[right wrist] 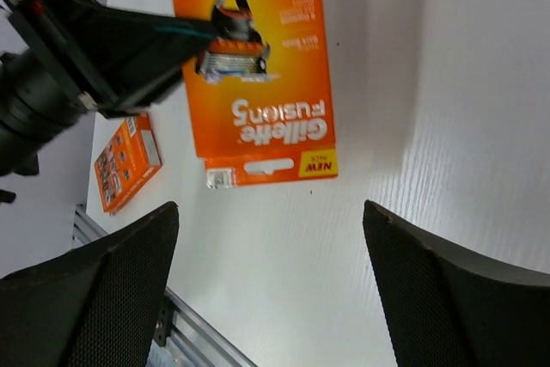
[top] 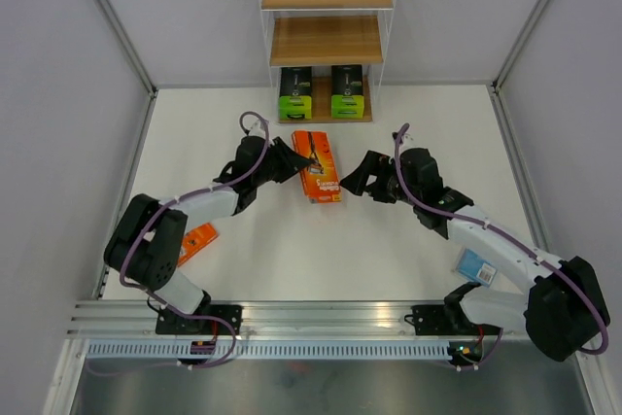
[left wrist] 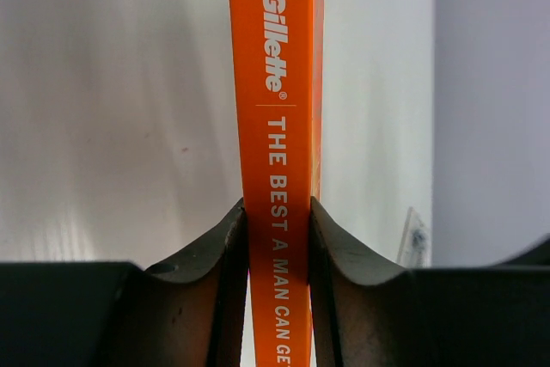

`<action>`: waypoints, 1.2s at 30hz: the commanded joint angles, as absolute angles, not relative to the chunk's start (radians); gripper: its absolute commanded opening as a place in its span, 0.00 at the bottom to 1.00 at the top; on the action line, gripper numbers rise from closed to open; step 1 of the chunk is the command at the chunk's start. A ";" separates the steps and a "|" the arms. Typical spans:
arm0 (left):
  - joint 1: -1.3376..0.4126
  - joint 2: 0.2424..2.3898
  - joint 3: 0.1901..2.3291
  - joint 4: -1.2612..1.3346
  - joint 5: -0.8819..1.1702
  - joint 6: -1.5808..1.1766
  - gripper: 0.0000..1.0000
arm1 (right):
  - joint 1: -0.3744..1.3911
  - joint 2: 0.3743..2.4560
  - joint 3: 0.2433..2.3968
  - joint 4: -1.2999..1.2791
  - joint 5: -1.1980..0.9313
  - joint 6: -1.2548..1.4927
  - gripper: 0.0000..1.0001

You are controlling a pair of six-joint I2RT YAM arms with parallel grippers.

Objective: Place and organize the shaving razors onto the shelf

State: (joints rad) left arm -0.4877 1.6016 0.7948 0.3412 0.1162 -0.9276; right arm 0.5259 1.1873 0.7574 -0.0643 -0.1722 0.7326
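1. We have the left gripper (left wrist: 277,205) clamped on the thin edge of an orange pack (left wrist: 273,83). The pack sits over the middle of the table, in front of the shelf (top: 327,41) and not yet on it. We cannot tell whether it is lifted clear of the table.
2. The right gripper (right wrist: 268,212) has its fingers wide apart and holds nothing. It hovers just beside the same pack.
3. We judge the step in hand to be passing this pack to the right gripper. The hold is on a narrow edge near its middle, so the pack could swing; we should move slowly and keep the squeeze firm. The right arm should come in and take hold of the same pack.
4. Two green packs (top: 295,94) already sit side by side on the lowest board, so we should aim for the same board and stand the pack just in front of them.
5. A second orange pack (top: 199,240) lies by the left arm and a blue pack (top: 476,266) by the right arm, both on the table.
6. The edge reads "Gillette" and "THE BEST A MAN CAN GE…"; the face reads "Gillette FUSION5", with a yellow "NEW" tag.
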 commanded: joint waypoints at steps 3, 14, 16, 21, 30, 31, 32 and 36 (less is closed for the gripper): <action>-0.448 1.499 0.850 0.528 0.414 -0.859 0.27 | 0.522 1.123 0.690 0.152 -0.268 0.795 0.98; -0.374 1.462 1.005 0.485 0.607 -0.894 0.28 | 0.474 1.264 0.948 0.161 -0.402 0.695 0.98; -0.370 1.465 1.029 0.495 0.627 -0.907 0.28 | 0.469 1.292 0.965 0.184 -0.441 0.707 0.98; -0.350 1.477 1.058 0.535 0.655 -0.959 0.28 | 0.466 1.336 0.968 0.252 -0.491 0.741 0.95; -0.341 1.517 1.086 0.584 0.663 -1.029 0.29 | 0.465 1.397 0.989 0.342 -0.541 0.773 0.68; -0.341 1.520 1.089 0.581 0.661 -1.028 0.29 | 0.465 1.400 0.992 0.350 -0.541 0.776 0.62; -0.341 1.522 1.095 0.578 0.655 -1.026 0.29 | 0.465 1.404 0.996 0.351 -0.541 0.781 0.52; -0.341 1.549 1.123 0.545 0.643 -1.009 0.30 | 0.466 1.445 1.038 0.348 -0.543 0.799 0.30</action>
